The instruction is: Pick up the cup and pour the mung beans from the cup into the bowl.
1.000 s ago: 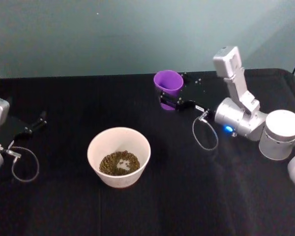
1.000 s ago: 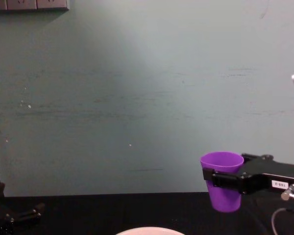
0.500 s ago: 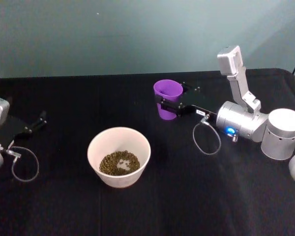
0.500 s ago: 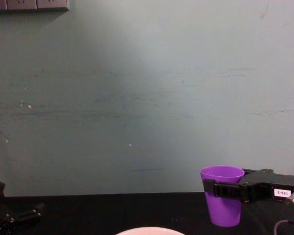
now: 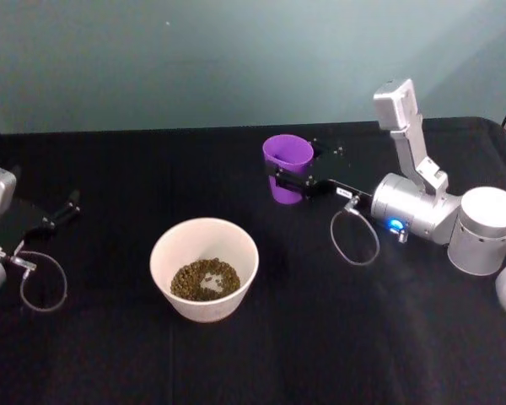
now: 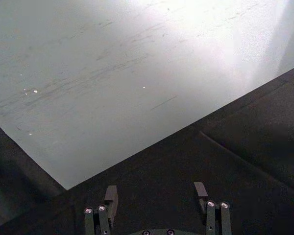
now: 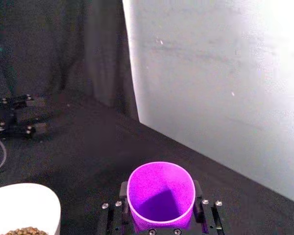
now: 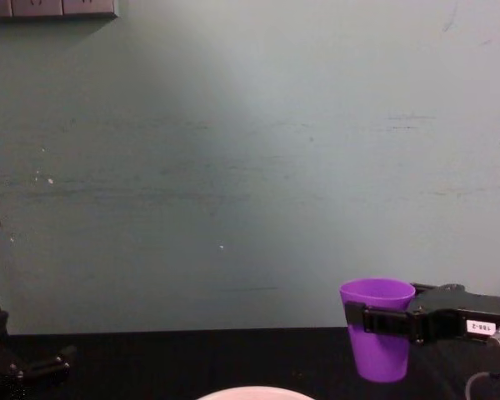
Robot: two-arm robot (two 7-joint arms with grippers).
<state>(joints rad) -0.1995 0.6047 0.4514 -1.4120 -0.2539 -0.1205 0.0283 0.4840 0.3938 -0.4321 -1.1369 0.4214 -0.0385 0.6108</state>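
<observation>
Cup (image 5: pixel 287 168) upright in my right tool (image 5: pixel 280 180), clenched on its wall, behind the bowl (image 5: pixel 204 267) | beans (image 5: pixel 205 279) in bowl, cup looks empty | left tool (image 6: pixel 155 196) released, parked far left on tabletop (image 5: pixel 320 337)

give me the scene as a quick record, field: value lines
cup: upright, empty inside, far side of table
right gripper: shut on cup, fingers on either side
beans: in bowl
bowl: near centre, apart from cup
left gripper: open, holding nothing, parked at table's left edge
</observation>
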